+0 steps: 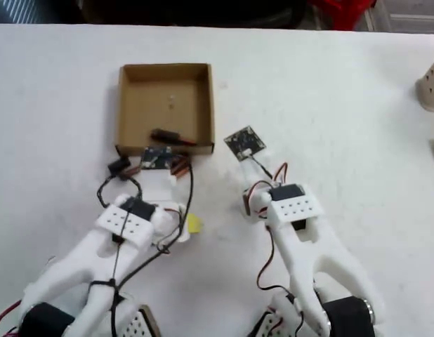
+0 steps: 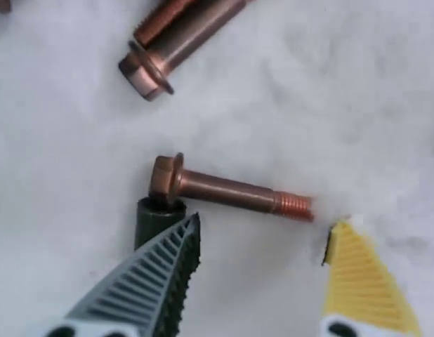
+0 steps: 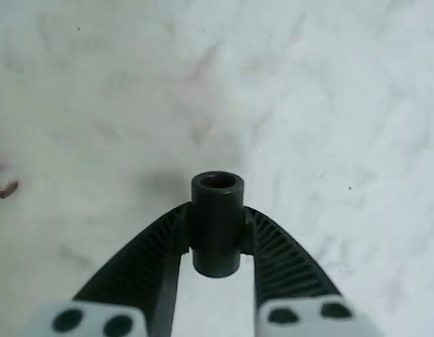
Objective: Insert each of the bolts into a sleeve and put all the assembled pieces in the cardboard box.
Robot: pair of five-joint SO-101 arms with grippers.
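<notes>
Bolt lies on the white table, its long axis crosswise between the wide-open fingers of the left gripper. Its head touches a dark sleeve and its threads point away. Right gripper clamps a second sleeve, bore facing its camera.

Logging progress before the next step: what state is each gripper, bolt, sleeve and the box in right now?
left gripper: open.
loose bolt: lying flat, no sleeve on it.
black sleeve: gripped, bore empty.
right gripper: shut on black sleeve.
cardboard box: open, one dark piece inside.
</notes>
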